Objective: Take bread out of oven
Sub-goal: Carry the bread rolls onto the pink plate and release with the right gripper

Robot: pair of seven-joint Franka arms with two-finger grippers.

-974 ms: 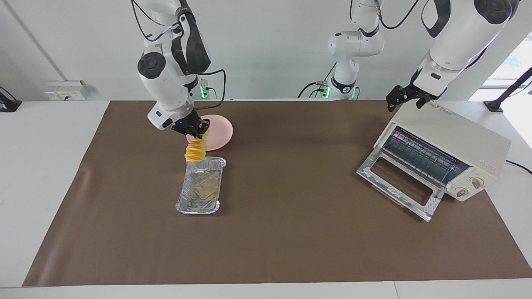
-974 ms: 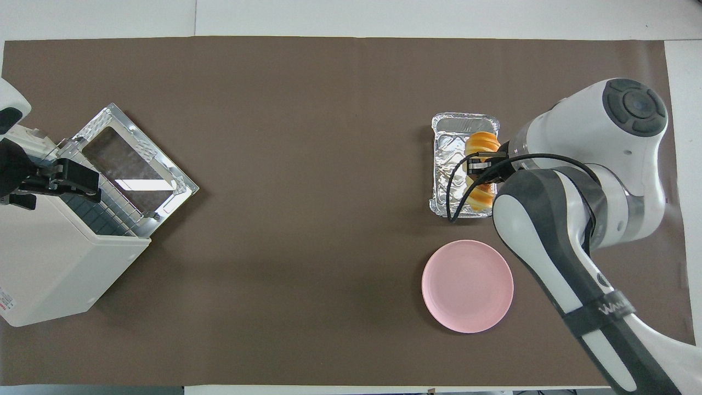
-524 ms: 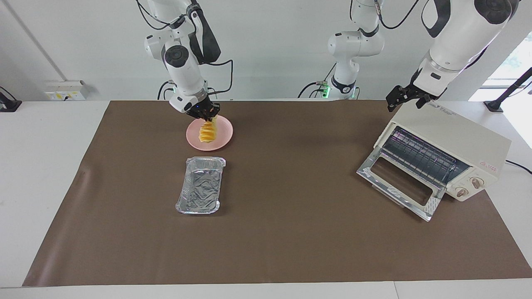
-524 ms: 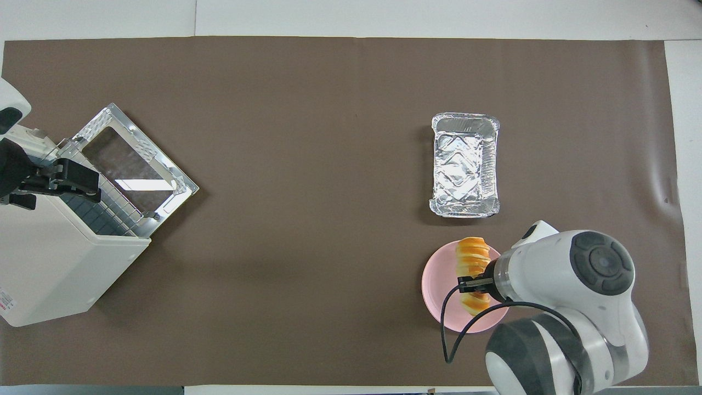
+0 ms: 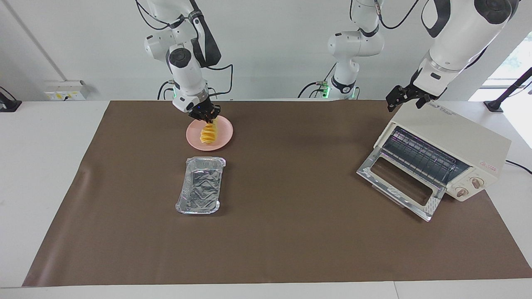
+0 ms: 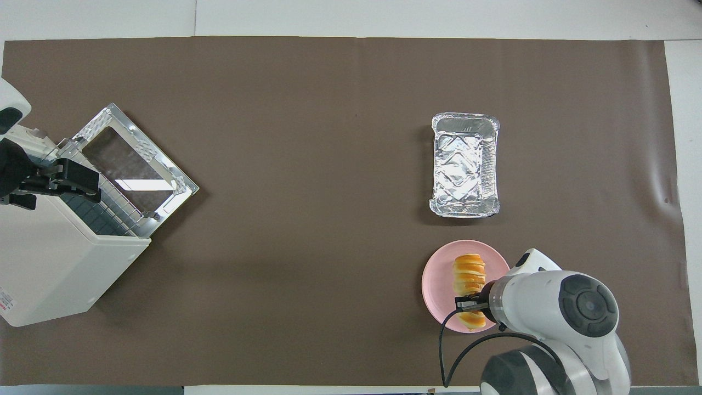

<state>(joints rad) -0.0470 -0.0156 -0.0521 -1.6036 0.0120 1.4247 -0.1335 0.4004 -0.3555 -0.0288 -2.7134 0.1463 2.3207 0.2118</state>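
Bread (image 5: 208,133), pinched by right end effector (image 5: 206,116), hung at plate (image 5: 219,141); best lowered flat before release; left end effector (image 5: 405,98), open, waited over oven (image 5: 451,150).

A wide white table (image 5: 37,174) fills the frame, most of it covered by a flat brown rectangular mat (image 5: 291,232). Along the top runs a plain pale grey wall (image 5: 270,50), with a white socket strip (image 5: 64,90) at upper left. Daylight enters through a bright window (image 5: 513,58) at upper right.
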